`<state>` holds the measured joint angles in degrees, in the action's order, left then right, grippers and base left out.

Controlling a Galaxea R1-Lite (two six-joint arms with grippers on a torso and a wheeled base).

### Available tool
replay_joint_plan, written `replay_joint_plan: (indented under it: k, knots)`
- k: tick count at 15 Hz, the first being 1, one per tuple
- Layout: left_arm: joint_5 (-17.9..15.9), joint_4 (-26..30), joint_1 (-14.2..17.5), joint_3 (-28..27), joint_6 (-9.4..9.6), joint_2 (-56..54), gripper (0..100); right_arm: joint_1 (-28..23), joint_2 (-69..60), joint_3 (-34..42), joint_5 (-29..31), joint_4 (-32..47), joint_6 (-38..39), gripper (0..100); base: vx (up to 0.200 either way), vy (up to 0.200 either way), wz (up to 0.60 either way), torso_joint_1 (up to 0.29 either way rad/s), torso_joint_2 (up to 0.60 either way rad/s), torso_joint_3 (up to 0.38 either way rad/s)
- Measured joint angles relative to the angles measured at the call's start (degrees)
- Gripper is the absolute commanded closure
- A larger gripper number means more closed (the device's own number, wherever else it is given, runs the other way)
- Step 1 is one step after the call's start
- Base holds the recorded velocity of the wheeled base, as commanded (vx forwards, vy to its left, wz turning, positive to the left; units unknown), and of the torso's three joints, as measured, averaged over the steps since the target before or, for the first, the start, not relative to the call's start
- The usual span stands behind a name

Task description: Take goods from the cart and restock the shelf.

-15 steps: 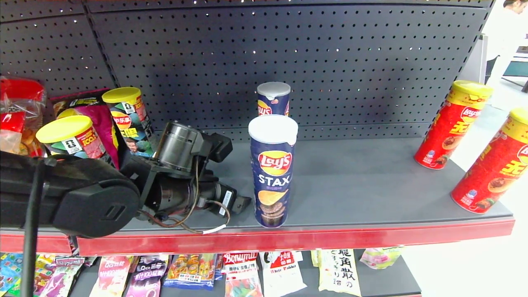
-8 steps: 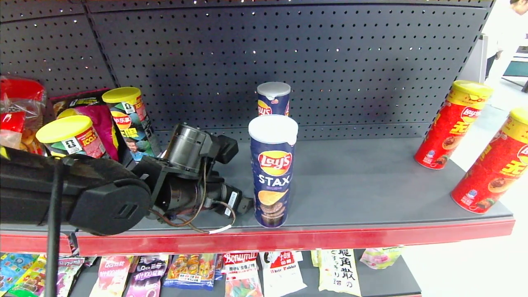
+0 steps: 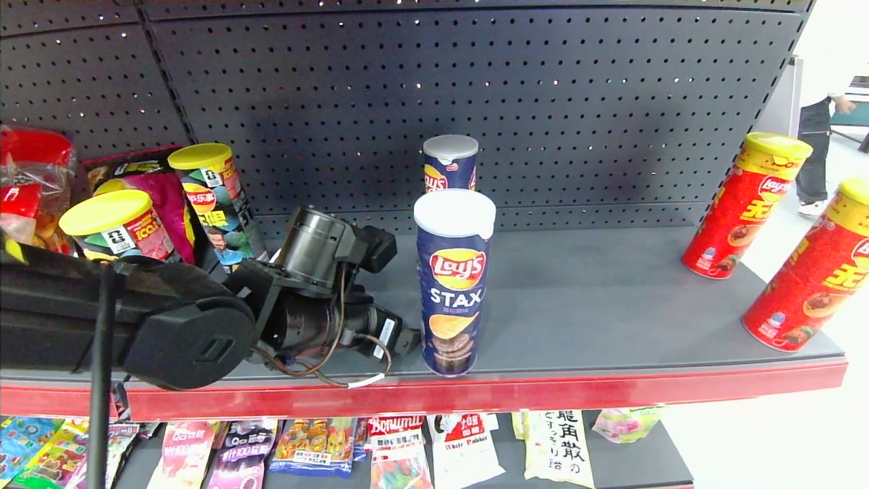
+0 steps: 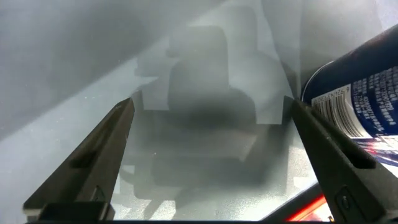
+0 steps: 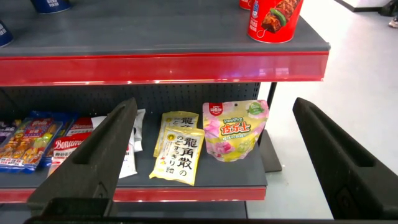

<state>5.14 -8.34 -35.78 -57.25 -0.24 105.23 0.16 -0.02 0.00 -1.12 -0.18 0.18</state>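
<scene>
My left end effector point(image 4: 210, 106) lies low over the shelf point(image 3: 577, 299), a smooth matte grey board with a glossy red front lip. Its two flat dark fingers point(image 4: 106, 149) are spread wide with nothing between them. The blue can point(image 3: 453, 282), a tall cardboard cylinder with a white plastic lid, stands upright at the front edge just beyond one finger, outside the gap; I cannot tell whether they touch. A second blue can point(image 3: 450, 163) stands behind it against the perforated pegboard point(image 3: 475, 88). Two red cans point(image 3: 745, 204) with yellow lids stand well off to my right, and yellow-lidded cans point(image 3: 115, 224) stand to my left. My right end effector point(image 5: 214, 106) is also spread wide and empty, facing crinkly packets point(image 5: 180, 146) on the lower shelf.
</scene>
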Motion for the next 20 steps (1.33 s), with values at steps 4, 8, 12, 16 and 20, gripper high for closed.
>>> replay_joint_plan:
  k: [4,8,12,16,20]
  knots:
    - [0.4,0.09,0.41,0.78,-0.18,-1.43,0,-0.02,0.0,0.0,0.01,-0.02,-0.02,0,0.0,0.0,0.0,0.0,0.0,0.0]
    - [0.6,0.32,2.29,1.05,0.38,-7.08,0,-0.02,0.0,0.0,0.0,0.0,0.0,0,0.0,0.0,0.0,0.0,0.0,0.0]
    - [-0.04,0.55,4.11,0.11,4.21,-17.01,0,-0.05,0.0,0.0,0.01,-0.02,0.0,0,0.0,0.0,0.0,0.0,0.0,0.0]
    - [-3.69,1.1,4.74,-0.27,4.91,-26.3,0,-0.02,0.0,0.0,0.0,-0.02,0.0,0,0.0,0.0,0.0,0.0,0.0,0.0]
    - [-5.79,8.27,5.16,1.82,4.97,-37.67,0,0.0,0.0,0.0,0.0,0.02,0.0,0,0.0,0.0,0.0,0.0,0.0,0.0]
